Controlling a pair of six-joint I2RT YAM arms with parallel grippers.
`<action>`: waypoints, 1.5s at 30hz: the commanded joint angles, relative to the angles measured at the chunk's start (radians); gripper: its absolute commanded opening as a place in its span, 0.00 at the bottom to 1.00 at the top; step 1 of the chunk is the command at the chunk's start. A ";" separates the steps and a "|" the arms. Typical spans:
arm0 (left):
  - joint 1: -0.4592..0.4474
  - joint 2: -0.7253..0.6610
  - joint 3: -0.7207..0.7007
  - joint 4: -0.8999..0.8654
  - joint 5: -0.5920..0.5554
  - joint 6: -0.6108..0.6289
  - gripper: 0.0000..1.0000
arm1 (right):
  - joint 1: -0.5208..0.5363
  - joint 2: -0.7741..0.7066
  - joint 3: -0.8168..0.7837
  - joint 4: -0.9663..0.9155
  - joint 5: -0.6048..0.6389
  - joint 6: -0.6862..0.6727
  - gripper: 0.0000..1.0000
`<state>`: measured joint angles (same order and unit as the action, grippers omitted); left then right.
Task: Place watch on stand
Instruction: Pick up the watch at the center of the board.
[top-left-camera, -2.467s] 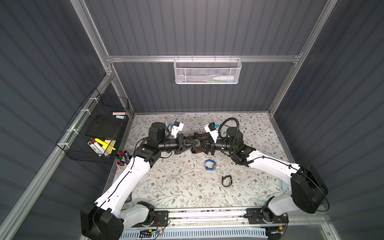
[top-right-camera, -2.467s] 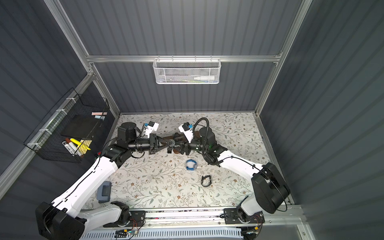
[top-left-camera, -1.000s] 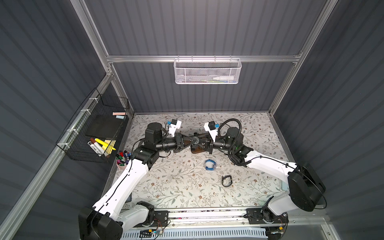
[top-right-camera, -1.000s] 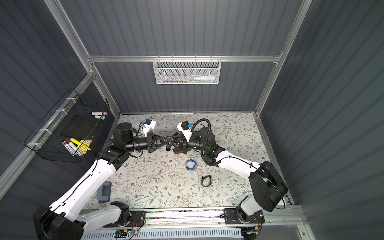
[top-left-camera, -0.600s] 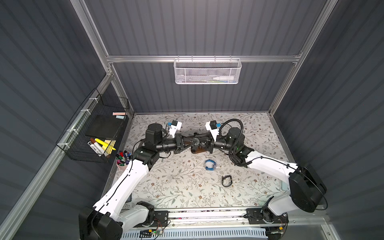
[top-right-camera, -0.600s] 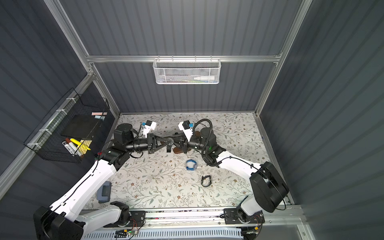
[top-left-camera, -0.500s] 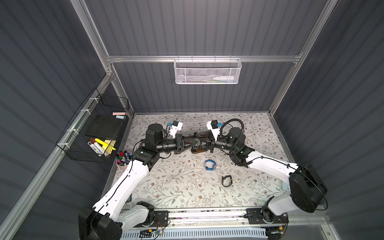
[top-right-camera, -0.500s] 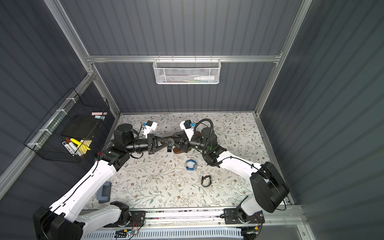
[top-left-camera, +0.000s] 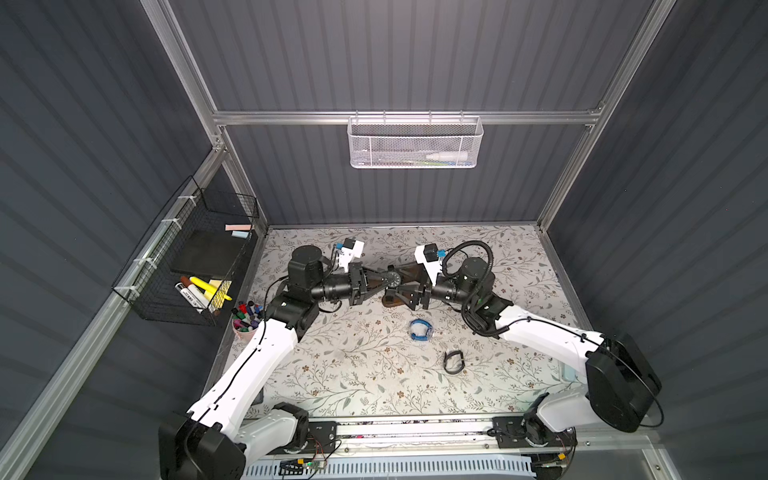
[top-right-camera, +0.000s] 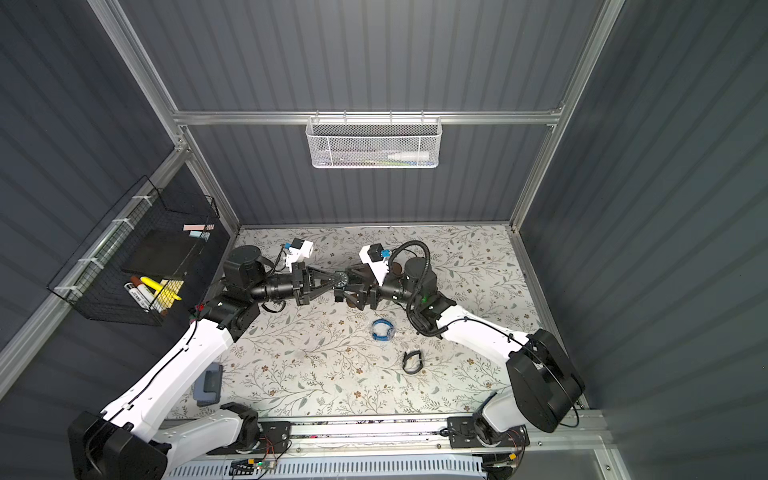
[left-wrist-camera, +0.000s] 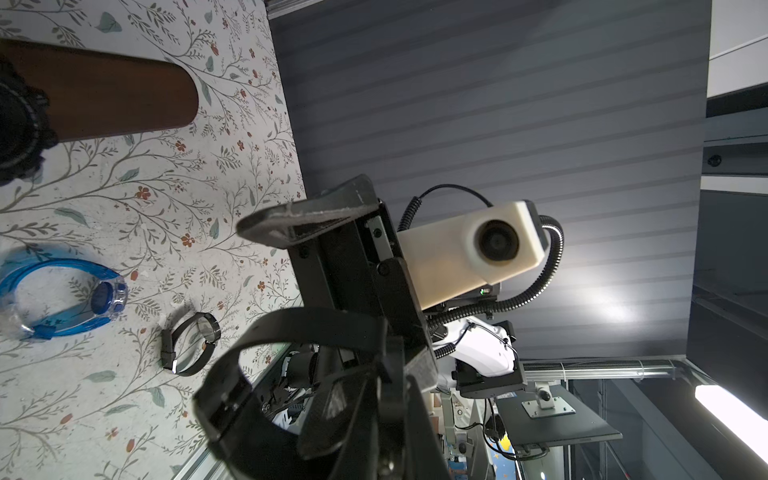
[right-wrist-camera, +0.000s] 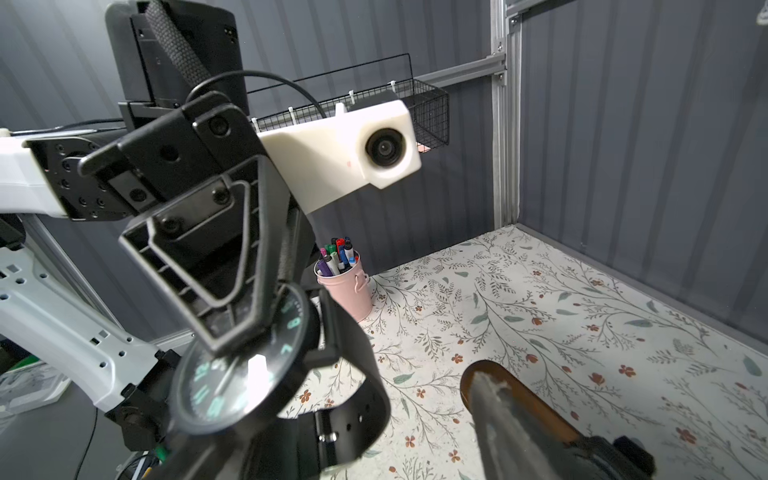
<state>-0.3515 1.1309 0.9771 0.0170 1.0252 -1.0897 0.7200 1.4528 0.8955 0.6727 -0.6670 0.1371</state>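
My left gripper (top-left-camera: 387, 280) reaches in from the left, shut on a black watch (right-wrist-camera: 232, 374) with teal numerals. In the right wrist view one of its fingers (right-wrist-camera: 216, 266) presses on the dial. The watch's black strap (left-wrist-camera: 291, 332) loops in front of the left gripper (left-wrist-camera: 374, 411). Facing it from the right, my right gripper (top-left-camera: 401, 286) is open, its fingers (left-wrist-camera: 307, 224) spread above and below the strap. The dark brown stand (top-left-camera: 409, 273) sits just under and behind both grippers. Its round-ended bar (left-wrist-camera: 116, 99) shows beside a right finger (right-wrist-camera: 511, 436).
A blue watch (top-left-camera: 420, 330) and a black band (top-left-camera: 453, 361) lie on the floral mat in front of the grippers. A pink cup of markers (top-left-camera: 246, 320) stands at the left edge. A wire basket (top-left-camera: 187, 266) hangs on the left wall. Something black and knurled (left-wrist-camera: 16, 124) covers the bar's near part.
My right gripper's jaws have spread apart over the last second. The left gripper stays clamped on the watch, and both arms have hardly shifted.
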 joint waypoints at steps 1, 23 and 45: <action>0.000 0.009 -0.015 -0.008 -0.004 -0.004 0.06 | 0.008 -0.004 0.049 0.077 -0.037 0.003 0.76; 0.001 -0.004 -0.020 -0.041 0.003 0.013 0.09 | -0.042 0.047 0.080 0.205 0.004 0.022 0.56; 0.013 0.038 0.091 -0.102 -0.080 0.128 0.30 | -0.056 0.144 0.115 0.351 -0.130 0.181 0.01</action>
<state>-0.3447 1.1660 1.0107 -0.0525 0.9699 -1.0245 0.6628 1.6089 1.0019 0.9691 -0.7818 0.3008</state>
